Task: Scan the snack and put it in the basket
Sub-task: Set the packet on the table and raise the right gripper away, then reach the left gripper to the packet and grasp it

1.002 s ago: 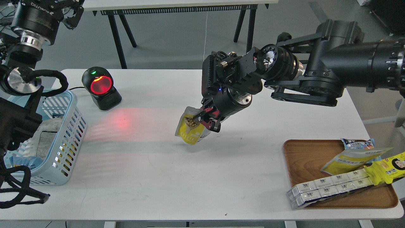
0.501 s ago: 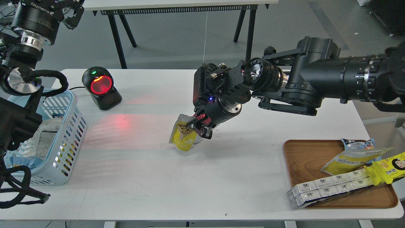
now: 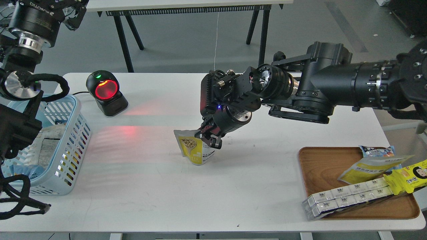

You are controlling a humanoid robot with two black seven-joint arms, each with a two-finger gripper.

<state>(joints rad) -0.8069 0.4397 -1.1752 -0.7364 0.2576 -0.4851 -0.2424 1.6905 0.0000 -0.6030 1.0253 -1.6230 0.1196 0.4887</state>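
The snack (image 3: 193, 150), a small yellow and white pouch with beige beans pictured, stands upright on the white table, mid-table. My right gripper (image 3: 209, 138) comes in from the right and sits at the pouch's top right corner, shut on it. The light blue basket (image 3: 79, 110) stands at the table's left edge, far from the pouch, with a pale packet (image 3: 46, 146) inside. My left arm rises along the left edge; its gripper end (image 3: 50, 11) is at the top left, cut off by the frame, fingers unclear.
A black scanner (image 3: 106, 91) with a glowing red window stands back left and casts red light on the table. A wooden tray (image 3: 320, 170) at front right holds a larger yellow pouch (image 3: 370, 168), a yellow cartoon-face wrapper (image 3: 408, 176), white boxes (image 3: 347, 196) and a blue packet (image 3: 377, 151).
My right gripper moved left and down with the snack. The pouch went from hanging tilted to standing upright on the table, its face turned toward me. The left arm barely moved.
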